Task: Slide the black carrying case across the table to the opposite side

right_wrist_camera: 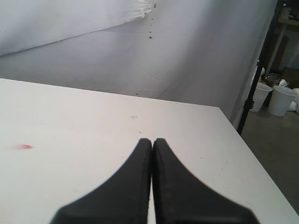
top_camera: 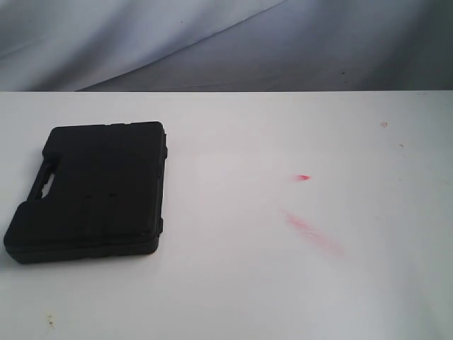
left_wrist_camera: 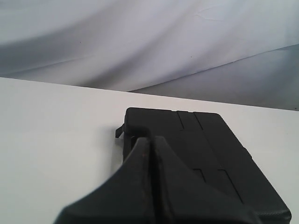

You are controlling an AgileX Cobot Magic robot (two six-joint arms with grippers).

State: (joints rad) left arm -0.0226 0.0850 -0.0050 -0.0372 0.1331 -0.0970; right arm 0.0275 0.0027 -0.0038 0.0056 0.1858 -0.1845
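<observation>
Both claws show fingers pressed together with nothing between them. From its wrist view, the left claw (left_wrist_camera: pixel 150 140) points along the black carrying case (top_camera: pixel 95 188), closed probably so it works as a blunt pusher; whether it touches the case I cannot tell. That case lies flat at the left of the white tabletop (top_camera: pixel 241 283), handle side leftward, with bare surface and red smears (top_camera: pixel 311 230) to its right. Meanwhile the right claw (right_wrist_camera: pixel 152 142) sits well apart from the case, likely kept out of the sliding path.
</observation>
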